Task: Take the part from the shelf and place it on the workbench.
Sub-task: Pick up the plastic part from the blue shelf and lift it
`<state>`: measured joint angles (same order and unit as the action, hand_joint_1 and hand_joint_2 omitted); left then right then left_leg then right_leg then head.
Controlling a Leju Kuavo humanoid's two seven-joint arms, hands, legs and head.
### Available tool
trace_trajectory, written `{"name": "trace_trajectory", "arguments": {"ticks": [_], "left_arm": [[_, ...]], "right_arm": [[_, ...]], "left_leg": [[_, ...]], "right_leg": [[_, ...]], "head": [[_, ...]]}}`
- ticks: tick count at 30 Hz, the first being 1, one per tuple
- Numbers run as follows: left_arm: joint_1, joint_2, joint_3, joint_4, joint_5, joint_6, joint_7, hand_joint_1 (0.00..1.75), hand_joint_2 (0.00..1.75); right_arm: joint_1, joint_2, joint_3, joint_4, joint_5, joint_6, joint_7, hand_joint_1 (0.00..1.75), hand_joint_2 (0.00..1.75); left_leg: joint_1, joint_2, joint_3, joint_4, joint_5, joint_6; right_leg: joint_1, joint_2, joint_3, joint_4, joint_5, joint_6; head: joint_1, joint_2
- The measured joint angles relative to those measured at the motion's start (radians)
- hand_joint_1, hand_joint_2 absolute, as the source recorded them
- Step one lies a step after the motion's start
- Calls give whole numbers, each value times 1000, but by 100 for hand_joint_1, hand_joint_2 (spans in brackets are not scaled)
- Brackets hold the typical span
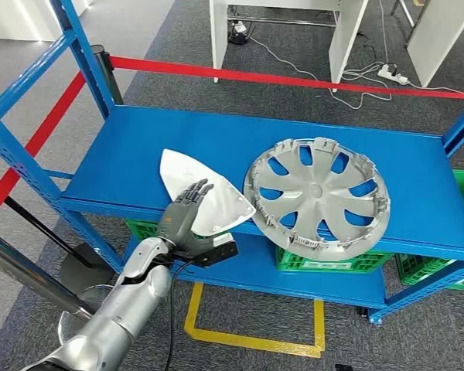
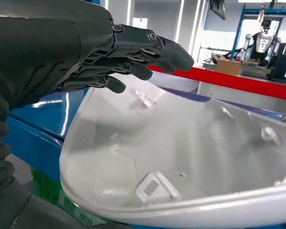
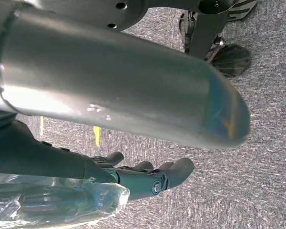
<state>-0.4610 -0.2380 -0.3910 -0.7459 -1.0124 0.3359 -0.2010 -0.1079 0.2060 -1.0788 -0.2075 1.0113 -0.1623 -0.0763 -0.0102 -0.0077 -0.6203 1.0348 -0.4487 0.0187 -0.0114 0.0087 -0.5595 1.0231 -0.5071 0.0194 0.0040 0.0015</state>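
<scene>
The part is a white, rounded-triangle shell (image 1: 212,193) lying on the blue shelf (image 1: 131,154), its near corner jutting past the front edge. My left hand (image 1: 185,210) reaches over that near edge from below. In the left wrist view the dark fingers (image 2: 145,52) stretch out just above the part's hollow inner face (image 2: 177,152), with a gap between them and nothing gripped. My right hand (image 3: 148,177) hangs over the grey carpet with its fingers loosely straight, holding nothing.
A silver wheel cover (image 1: 317,193) lies on the shelf right beside the part, overhanging the front edge. Green crates (image 1: 329,259) sit on the lower level. Red barrier tape (image 1: 276,79) runs behind the shelf, and yellow floor marking (image 1: 253,340) lies in front.
</scene>
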Motion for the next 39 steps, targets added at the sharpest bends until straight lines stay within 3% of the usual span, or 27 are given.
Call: {"name": "trace_trajectory", "arguments": {"ticks": [2, 6, 7, 9, 12, 28, 35, 39], "left_arm": [[-3, 0, 0, 10, 4, -2, 0, 28, 175], [-16, 0, 0, 53, 15, 2, 1, 142, 175], [-19, 0, 1, 62, 17, 4, 1, 156, 175], [-24, 1, 1, 79, 20, 6, 2, 168, 175], [-33, 3, 2, 100, 21, 8, 5, 175, 175], [-76, 1, 2, 125, -23, 97, 6, 175, 175], [-74, -5, -45, 54, -224, 244, 71, 175, 175], [-72, -5, -91, -50, -316, 269, 112, 175, 175]], "right_arm": [[0, 0, 0, 0, 0, -1, 0, 0, 0], [-2, 0, 0, 0, -2, -4, 0, 0, 0], [-2, 0, 0, 0, -2, -5, 0, 0, 0], [-2, 0, 0, 0, -2, -5, -1, 0, 0], [-2, 0, 0, 0, -2, -5, -4, 0, 0], [-3, 0, 0, 0, -4, -6, -6, 0, 0], [0, 0, 0, 0, -7, -6, -7, 0, 0], [1, 0, 0, 0, -8, -6, -9, 0, 0]], "left_leg": [[0, 0, 0, 0, 0, 0], [0, 0, 0, 0, 0, 0], [0, 0, 0, 0, 0, 0], [0, 0, 0, 0, 0, 0], [0, 0, 0, 0, 0, 0], [0, 0, 3, 0, 0, 0], [0, 0, 3, 0, 0, 0], [0, 0, 3, 0, 0, 1]], "right_leg": [[0, 0, 0, 0, 0, 0], [0, 0, 0, 0, 0, 0], [0, 0, 0, 0, 0, 0], [0, 0, 0, 0, 0, 0], [0, 0, 0, 0, 0, 0], [0, 0, 3, 0, 0, 0], [0, 0, 3, 0, 0, 0], [0, 0, 3, 0, 0, 0]], "head": [[0, 0], [0, 0], [0, 0], [0, 0], [0, 0], [0, 0], [0, 0], [0, 0]]}}
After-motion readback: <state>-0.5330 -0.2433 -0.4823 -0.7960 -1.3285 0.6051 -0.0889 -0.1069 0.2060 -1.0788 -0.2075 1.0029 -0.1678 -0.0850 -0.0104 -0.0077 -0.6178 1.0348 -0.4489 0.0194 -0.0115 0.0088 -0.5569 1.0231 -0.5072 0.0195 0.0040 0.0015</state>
